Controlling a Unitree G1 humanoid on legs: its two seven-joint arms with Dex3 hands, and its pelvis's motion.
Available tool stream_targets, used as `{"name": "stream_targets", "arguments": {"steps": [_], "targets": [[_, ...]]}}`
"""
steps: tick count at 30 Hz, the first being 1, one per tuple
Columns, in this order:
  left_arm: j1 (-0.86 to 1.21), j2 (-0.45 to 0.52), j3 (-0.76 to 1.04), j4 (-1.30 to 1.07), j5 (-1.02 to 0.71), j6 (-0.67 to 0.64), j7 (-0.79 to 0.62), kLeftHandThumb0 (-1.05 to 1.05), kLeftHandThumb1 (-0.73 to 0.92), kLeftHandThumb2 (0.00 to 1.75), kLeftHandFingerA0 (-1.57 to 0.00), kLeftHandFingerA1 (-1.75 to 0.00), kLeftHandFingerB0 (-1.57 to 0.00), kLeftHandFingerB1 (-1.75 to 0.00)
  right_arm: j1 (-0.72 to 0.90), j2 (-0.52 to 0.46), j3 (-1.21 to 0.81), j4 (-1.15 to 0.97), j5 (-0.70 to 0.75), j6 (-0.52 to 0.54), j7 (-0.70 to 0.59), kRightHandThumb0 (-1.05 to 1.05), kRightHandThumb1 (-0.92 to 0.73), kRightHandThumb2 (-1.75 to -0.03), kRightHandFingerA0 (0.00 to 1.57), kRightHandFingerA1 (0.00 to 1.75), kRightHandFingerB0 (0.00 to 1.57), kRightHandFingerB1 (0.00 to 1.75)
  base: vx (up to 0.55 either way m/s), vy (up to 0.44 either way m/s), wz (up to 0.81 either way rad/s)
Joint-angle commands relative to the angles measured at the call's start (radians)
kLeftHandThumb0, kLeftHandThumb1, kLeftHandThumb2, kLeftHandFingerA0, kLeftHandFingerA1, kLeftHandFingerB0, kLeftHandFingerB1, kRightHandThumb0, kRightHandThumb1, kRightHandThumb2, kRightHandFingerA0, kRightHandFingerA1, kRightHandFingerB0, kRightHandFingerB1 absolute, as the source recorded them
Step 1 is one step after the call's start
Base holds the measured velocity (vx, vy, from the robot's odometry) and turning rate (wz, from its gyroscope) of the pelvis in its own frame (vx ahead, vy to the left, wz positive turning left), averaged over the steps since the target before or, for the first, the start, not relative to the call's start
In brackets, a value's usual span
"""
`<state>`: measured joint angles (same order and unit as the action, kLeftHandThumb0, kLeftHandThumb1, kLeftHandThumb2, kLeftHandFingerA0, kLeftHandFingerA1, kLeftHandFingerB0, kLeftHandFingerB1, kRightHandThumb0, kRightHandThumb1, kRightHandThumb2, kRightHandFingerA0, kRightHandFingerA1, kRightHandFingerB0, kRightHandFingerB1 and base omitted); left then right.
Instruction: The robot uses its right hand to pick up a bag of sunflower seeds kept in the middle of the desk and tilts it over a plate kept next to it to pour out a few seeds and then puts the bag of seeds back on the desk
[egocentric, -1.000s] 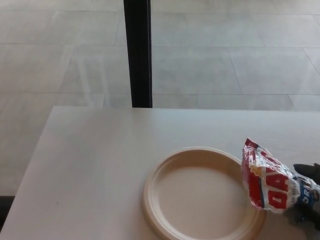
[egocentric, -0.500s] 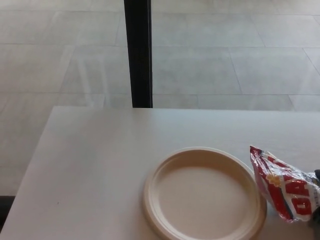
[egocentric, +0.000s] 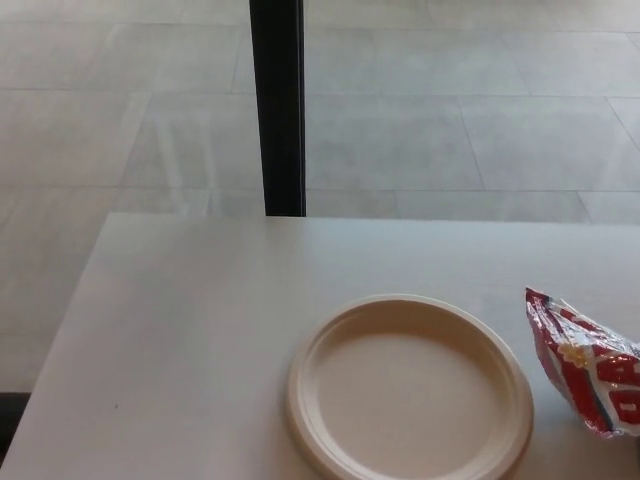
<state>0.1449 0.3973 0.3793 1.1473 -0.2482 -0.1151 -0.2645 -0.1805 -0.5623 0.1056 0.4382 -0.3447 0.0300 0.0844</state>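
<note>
Neither hand of the robot shows in the head view at this moment, so whether the right hand grips the bag, or how its fingers are set, cannot be told; a second ago a dark part of that hand was visible under the bag at the right edge, and it has since slipped out of frame.

What has changed is the place of the crinkled red-and-white foil bag of sunflower seeds (egocentric: 588, 362). A second ago its top leaned in over the right rim of the round, cream-coloured paper plate (egocentric: 408, 390); half a second ago it had drawn back to just beside the rim; now it lies further right, apart from the plate, cut off by the picture's right edge. The plate's bed looks bare, with no seeds that can be made out. By my judgement, then, either the pour is over and very little came out, or the bag is being carried off to be set down on the pale white desk (egocentric: 190, 330). Whether it rests on the desk or hangs above it I cannot tell.

The bag carries large red lettering on white, but only fragments show and no word or brand can be read.
</note>
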Motion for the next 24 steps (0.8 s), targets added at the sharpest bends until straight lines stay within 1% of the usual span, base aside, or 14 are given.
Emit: {"name": "stream_targets", "arguments": {"steps": [1, 2, 5, 6, 7, 8, 9, 10, 12, 14, 15, 17, 18, 24], "targets": [[-0.008, 0.020, -0.006, 0.028, 0.021, -0.035, -0.002, -0.34, 0.63, 1.20, -0.18, -0.63, -0.09, -0.56, 0.016, -0.038, 0.082, 0.013, -0.062, 0.067, 0.108, -0.17, -0.82, -0.78, 0.74, 1.36, 0.69, 0.55, 0.00, 0.000, 0.00], [0.001, 0.025, -0.013, 0.002, 0.028, -0.035, 0.002, -0.34, 0.61, 1.19, -0.20, -0.64, -0.09, -0.56, 0.018, -0.041, 0.094, -0.002, -0.066, 0.086, 0.112, -0.14, -0.74, -0.89, 0.78, 1.53, 0.88, 0.63, 0.00, 0.000, 0.00], [0.013, 0.028, -0.027, -0.018, 0.039, -0.040, 0.006, -0.34, 0.63, 1.20, -0.18, -0.63, -0.09, -0.56, 0.021, -0.053, 0.110, -0.007, -0.057, 0.082, 0.119, -0.15, -0.71, -0.92, 0.80, 1.53, 0.95, 0.70, 0.00, 0.000, 0.00], [0.018, 0.025, -0.019, -0.024, 0.026, -0.043, -0.013, -0.61, 0.80, 0.82, -0.18, -0.70, -0.12, -0.55, 0.020, -0.060, 0.120, 0.005, -0.057, 0.057, 0.118, -0.12, -0.66, -1.00, 0.76, 1.25, 0.97, 0.80, 0.00, 0.000, 0.00], [0.017, 0.022, -0.004, -0.027, 0.007, -0.033, -0.025, -0.34, 0.64, 1.21, -0.18, -0.64, -0.08, -0.56, 0.020, -0.063, 0.123, 0.011, -0.054, 0.041, 0.118, -0.14, -0.64, -1.05, 0.77, 1.36, 0.96, 0.97, 0.00, 0.000, 0.00], [0.014, 0.018, 0.011, -0.026, -0.010, -0.018, -0.028, -0.34, 0.64, 1.21, -0.19, -0.64, -0.08, -0.56, 0.023, -0.065, 0.122, 0.011, -0.047, 0.031, 0.116, -0.15, -0.63, -1.06, 0.79, 1.46, 0.91, 1.10, 0.00, 0.000, 0.00], [0.012, 0.017, 0.006, -0.022, 0.002, -0.021, -0.014, -0.60, 0.80, 0.78, -0.24, -0.79, -0.16, -0.55, 0.029, -0.065, 0.119, 0.008, -0.041, 0.023, 0.109, -0.16, -0.66, -1.03, 0.81, 1.55, 0.85, 1.22, 0.00, 0.000, 0.00], [0.011, 0.021, -0.009, -0.017, 0.025, -0.032, -0.001, -0.34, 0.64, 1.21, -0.18, -0.63, -0.08, -0.55, 0.035, -0.066, 0.117, 0.000, -0.039, 0.013, 0.102, -0.19, -0.67, -0.97, 0.83, 1.66, 0.73, 1.40, 0.00, 0.000, 0.00], [0.013, 0.024, -0.015, -0.015, 0.029, -0.042, -0.007, -0.34, 0.64, 1.20, -0.20, -0.65, -0.08, -0.55, 0.045, -0.062, 0.112, -0.012, -0.040, 0.001, 0.080, -0.22, -0.75, -0.89, 0.70, 1.75, 0.59, 1.54, 0.00, 0.000, 0.00], [0.015, 0.017, 0.007, -0.018, 0.005, -0.030, -0.011, -0.34, 0.63, 1.20, -0.20, -0.65, -0.09, -0.56, 0.073, -0.047, 0.092, -0.027, -0.047, -0.045, -0.001, -0.24, -0.79, -0.79, 0.72, 1.75, 0.58, 1.52, 0.00, 0.000, 0.00], [0.016, 0.018, 0.000, -0.018, 0.015, -0.035, -0.010, -0.33, 0.65, 1.21, -0.19, -0.64, -0.08, -0.56, 0.080, -0.041, 0.085, -0.034, -0.052, -0.052, -0.028, -0.25, -0.82, -0.73, 0.75, 1.73, 0.63, 1.31, 0.00, 0.000, 0.00], [0.018, 0.019, -0.002, -0.020, 0.018, -0.036, -0.009, -0.33, 0.65, 1.21, -0.20, -0.65, -0.09, -0.56, 0.090, -0.039, 0.080, -0.036, -0.061, -0.079, -0.059, -0.22, -0.78, -0.82, 0.78, 1.75, 0.65, 1.41, 0.00, 0.000, 0.00], [0.016, 0.021, -0.008, -0.017, 0.025, -0.036, -0.003, -0.34, 0.64, 1.20, -0.19, -0.64, -0.08, -0.56, 0.091, -0.031, 0.072, -0.030, -0.059, -0.090, -0.082, -0.21, -0.77, -0.79, 0.81, 1.71, 0.70, 1.26, 0.00, 0.000, 0.00], [0.011, 0.020, 0.002, -0.006, 0.011, -0.033, -0.023, -0.34, 0.64, 1.21, -0.15, -0.62, -0.07, -0.56, 0.108, 0.008, 0.032, -0.065, -0.023, -0.075, -0.079, -0.21, -0.63, -1.06, 0.88, 1.75, 0.71, 1.55, 0.00, 0.000, 0.00]]}}
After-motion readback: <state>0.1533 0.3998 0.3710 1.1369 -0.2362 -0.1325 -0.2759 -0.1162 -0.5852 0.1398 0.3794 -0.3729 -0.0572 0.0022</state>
